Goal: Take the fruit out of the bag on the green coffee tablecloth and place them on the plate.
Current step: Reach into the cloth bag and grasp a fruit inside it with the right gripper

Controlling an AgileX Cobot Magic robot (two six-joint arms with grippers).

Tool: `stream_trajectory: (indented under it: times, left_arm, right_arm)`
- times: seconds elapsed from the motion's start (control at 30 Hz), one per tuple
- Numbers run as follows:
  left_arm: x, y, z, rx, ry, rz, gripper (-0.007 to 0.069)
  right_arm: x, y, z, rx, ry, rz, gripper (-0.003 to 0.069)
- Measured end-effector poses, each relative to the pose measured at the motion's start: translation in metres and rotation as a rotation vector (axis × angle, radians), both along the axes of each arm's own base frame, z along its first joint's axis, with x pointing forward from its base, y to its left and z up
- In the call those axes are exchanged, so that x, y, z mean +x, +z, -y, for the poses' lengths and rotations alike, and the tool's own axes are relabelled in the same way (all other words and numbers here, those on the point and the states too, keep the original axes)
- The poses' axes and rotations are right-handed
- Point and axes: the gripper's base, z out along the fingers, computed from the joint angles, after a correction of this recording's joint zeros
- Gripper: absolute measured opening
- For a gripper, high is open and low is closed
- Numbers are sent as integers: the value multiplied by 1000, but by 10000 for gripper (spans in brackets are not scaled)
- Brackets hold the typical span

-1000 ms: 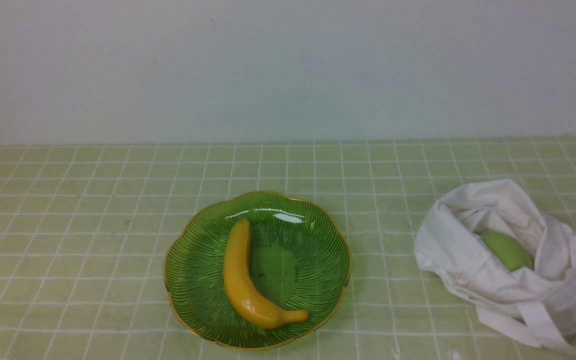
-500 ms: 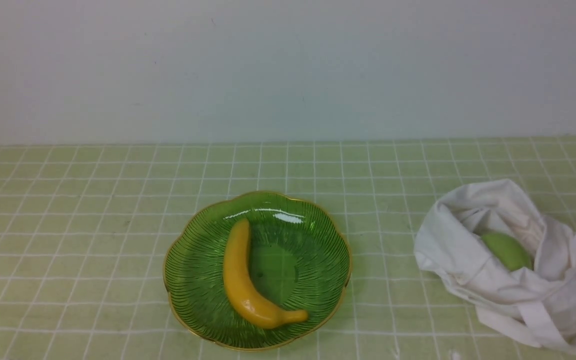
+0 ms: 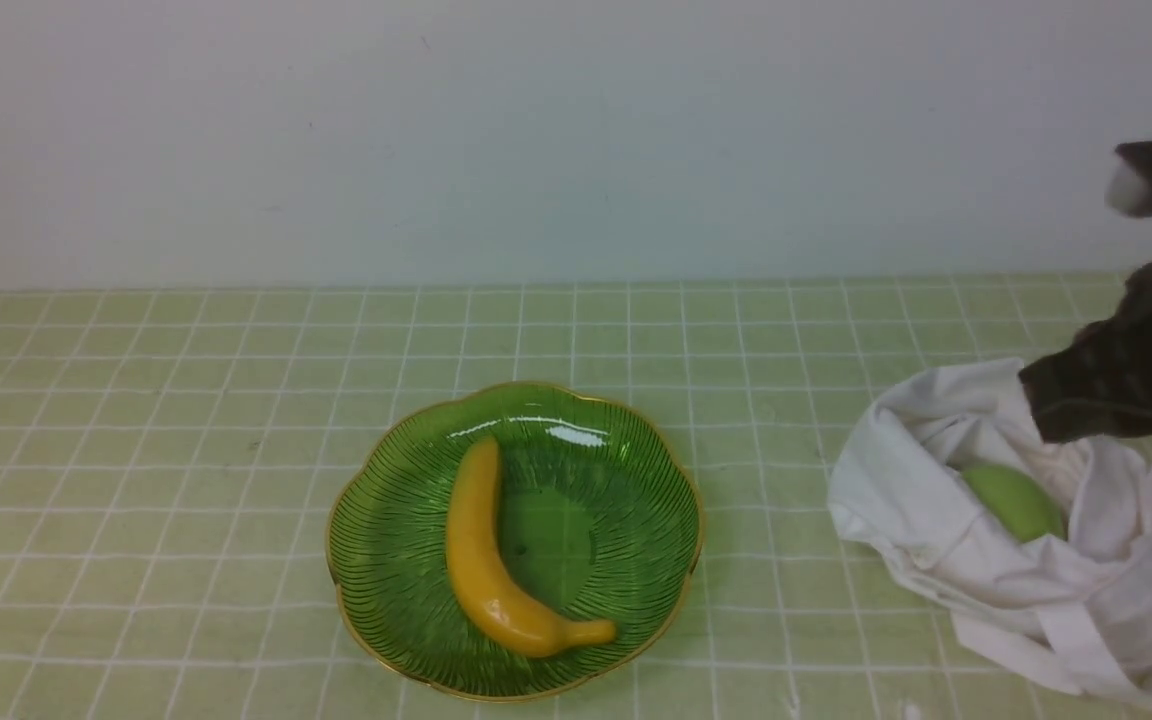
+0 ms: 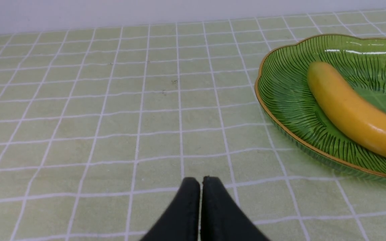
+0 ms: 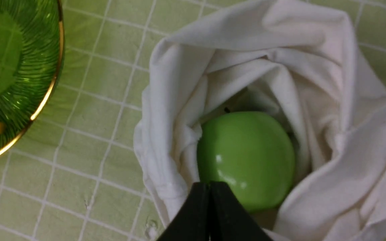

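A green apple [image 5: 246, 160] sits inside a white cloth bag [image 5: 166, 144], its rounded top exposed through the slouched opening, while folds of fabric surround it on the green checked tablecloth [image 3: 236, 400]. The bag slumps toward the robot's right, well apart from a green glass plate [image 3: 576, 540] with a scalloped gold rim. On the plate lies a yellow banana [image 3: 486, 570], resting across the glass, its stem end near the rim. Above the bag, the right gripper [image 5: 208, 184] hangs over the fruit, fingertips pressed together and pinching nothing; the arm's dark bulk [image 3: 1136, 360] enters the front view at the robot's right. The left gripper [image 4: 201, 179] hovers over the cloth near the plate, its tips also drawn close, with nothing between them.

With one fruit on the plate and one in the bag, the job looks more than half complete. The apple appears to be the last piece to lift out and carry across, though the folds may conceal something more. The right claw will need to spread before it can take hold.
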Motion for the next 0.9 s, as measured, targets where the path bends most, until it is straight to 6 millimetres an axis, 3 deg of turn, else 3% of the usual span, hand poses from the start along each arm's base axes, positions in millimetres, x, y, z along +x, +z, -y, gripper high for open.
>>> stream_trajectory:
  times: [0.23, 0.37, 0.57, 0.63, 0.73, 0.9]
  left_arm:
    - [0, 0, 0, 0, 0, 0, -8]
    - [0, 0, 0, 0, 0, 0, -8]
    - [0, 0, 0, 0, 0, 0, -8]
    - [0, 0, 0, 0, 0, 0, -8]
    - [0, 0, 0, 0, 0, 0, -8]
    - [0, 0, 0, 0, 0, 0, -8]
  right_arm:
    - [16, -22, 5, -72, -151, -67, 31]
    - [22, -26, 5, -67, -180, -40, 148]
    - [35, -36, 3, -47, -184, -5, 454]
    - [38, -44, 2, -53, -184, -34, 525]
    - [40, -56, 2, -61, -185, -86, 595]
    - [41, -72, 1, -78, -183, -168, 616]
